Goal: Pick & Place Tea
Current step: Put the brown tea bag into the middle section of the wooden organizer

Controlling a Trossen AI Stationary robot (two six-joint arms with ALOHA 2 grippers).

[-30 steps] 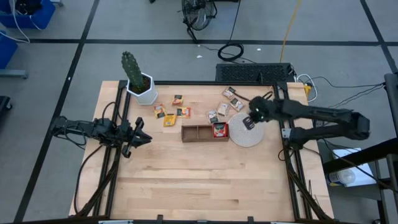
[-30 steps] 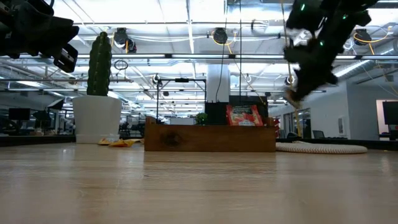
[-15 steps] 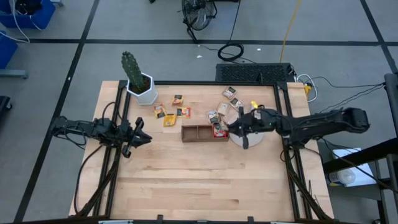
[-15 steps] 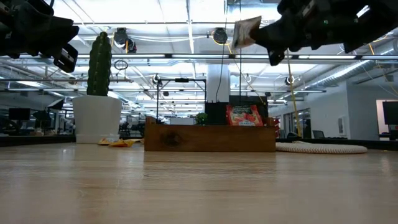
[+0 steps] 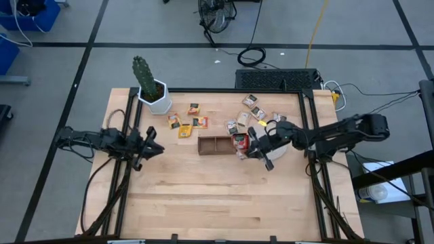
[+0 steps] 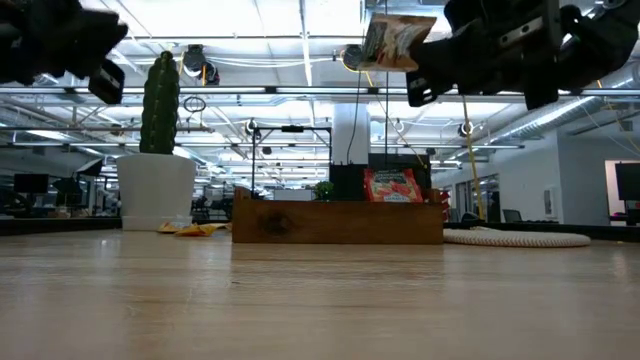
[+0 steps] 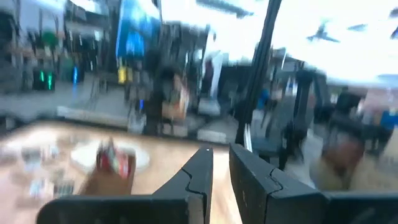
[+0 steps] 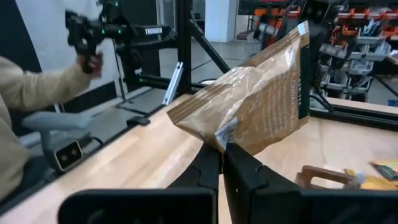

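My right gripper is shut on a tan tea sachet. It hangs high over the right end of the brown wooden tray. A red sachet stands in the tray's right compartment. Yellow-orange sachets lie flat on the table left of the tray, and tan ones lie beyond it. The whitish disc lies under the right arm. My left gripper hovers at the table's left edge with a narrow gap between its fingers. My right gripper pinches the tan sachet by one edge near a corner between its two fingers. The fingers come about level from the table's right side. The sachet is lifted clear and sticks out past the fingertips, well above the tray.
A cactus in a white pot stands at the far left corner. Bare wood fills the near half of the table. A person's sleeve shows beyond the table in the right wrist view.
My right gripper, shut on the tan sachet, has risen from over the disc and tipped from pointing down to about level. It has carried the sachet toward the table's left and near side, to above the tray's right end. My left arm has begun to stir.
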